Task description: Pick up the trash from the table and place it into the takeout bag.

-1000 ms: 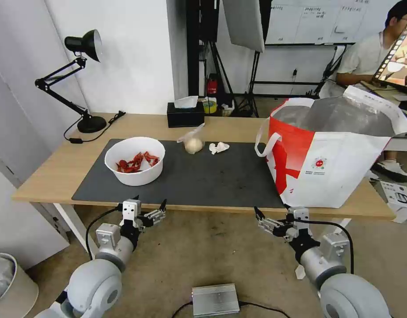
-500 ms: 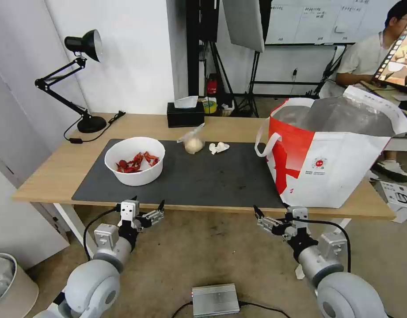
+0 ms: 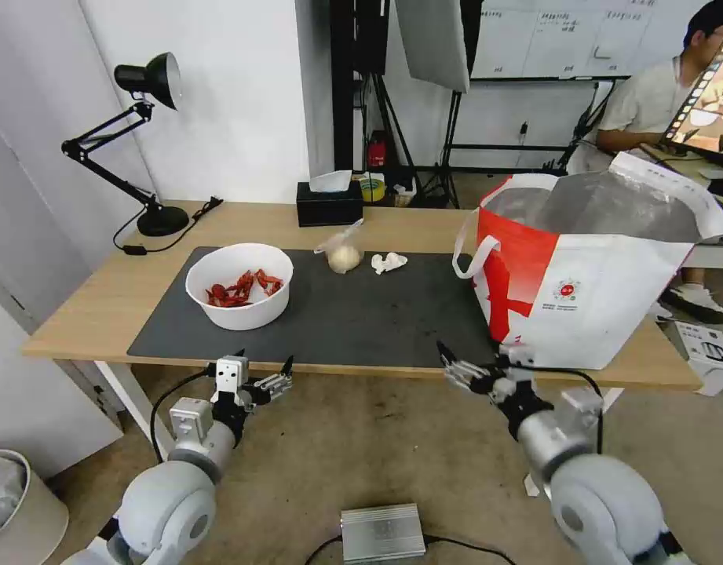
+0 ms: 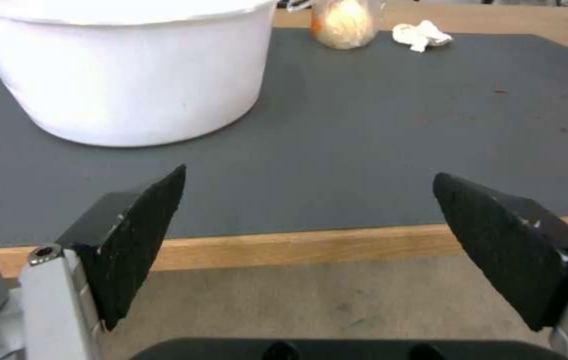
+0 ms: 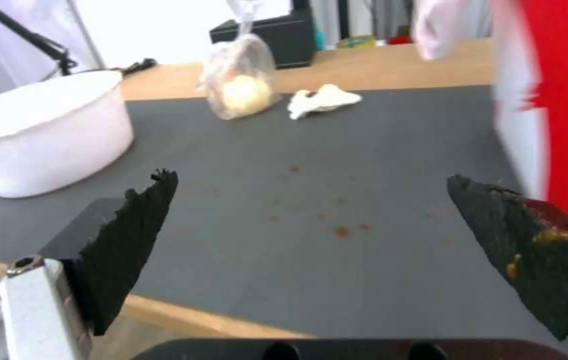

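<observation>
bowl (image 3: pixel 239 296) of crayfish shells on mat (image 3: pixel 361 322) left, knotted bag (image 3: pixel 343 253) and tissue (image 3: pixel 388 262) behind, takeout bag (image 3: pixel 589 275) right, left gripper (image 3: pixel 264 375) and right gripper (image 3: pixel 472 365) both spread wide, empty, at table (image 3: pixel 78 314) front edge

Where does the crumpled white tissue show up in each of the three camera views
Head view: crumpled white tissue at the far edge of the dark mat, beside the knotted bag.
Left wrist view: far across the mat, beyond the white bowl.
Right wrist view: on the mat's far part.
Shared landmark: the knotted bag beside it.
</observation>
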Motion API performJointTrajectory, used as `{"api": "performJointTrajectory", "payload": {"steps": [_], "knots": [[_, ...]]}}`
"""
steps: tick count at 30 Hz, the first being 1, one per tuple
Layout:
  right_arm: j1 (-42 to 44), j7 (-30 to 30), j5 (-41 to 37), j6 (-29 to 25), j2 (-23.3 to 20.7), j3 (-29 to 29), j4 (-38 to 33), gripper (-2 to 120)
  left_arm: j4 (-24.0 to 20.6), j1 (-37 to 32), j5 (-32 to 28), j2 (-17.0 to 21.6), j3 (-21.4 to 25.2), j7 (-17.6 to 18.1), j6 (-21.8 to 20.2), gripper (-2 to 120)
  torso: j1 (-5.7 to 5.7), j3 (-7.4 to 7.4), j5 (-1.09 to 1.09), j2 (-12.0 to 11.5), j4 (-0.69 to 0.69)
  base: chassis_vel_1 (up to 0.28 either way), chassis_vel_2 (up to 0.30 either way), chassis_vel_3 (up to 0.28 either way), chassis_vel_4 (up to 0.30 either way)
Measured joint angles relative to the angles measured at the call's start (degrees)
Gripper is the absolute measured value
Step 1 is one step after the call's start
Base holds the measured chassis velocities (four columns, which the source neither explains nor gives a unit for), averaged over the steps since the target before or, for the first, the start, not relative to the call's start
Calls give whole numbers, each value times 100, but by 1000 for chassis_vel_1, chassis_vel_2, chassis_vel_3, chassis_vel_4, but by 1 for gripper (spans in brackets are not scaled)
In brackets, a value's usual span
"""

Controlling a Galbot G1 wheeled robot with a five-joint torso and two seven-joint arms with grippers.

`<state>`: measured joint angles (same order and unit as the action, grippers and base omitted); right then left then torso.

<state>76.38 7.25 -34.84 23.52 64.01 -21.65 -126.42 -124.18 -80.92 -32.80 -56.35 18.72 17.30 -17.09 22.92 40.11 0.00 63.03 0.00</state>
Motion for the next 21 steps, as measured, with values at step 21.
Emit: {"api": "performJointTrajectory", "payload": {"steps": [21], "knots": [[-2711,797,-579,637,23,1486,1610,100,-17,-179,66,-92,104,9,0,100,0,0,0,-1,1,0,0,0,0]]}}
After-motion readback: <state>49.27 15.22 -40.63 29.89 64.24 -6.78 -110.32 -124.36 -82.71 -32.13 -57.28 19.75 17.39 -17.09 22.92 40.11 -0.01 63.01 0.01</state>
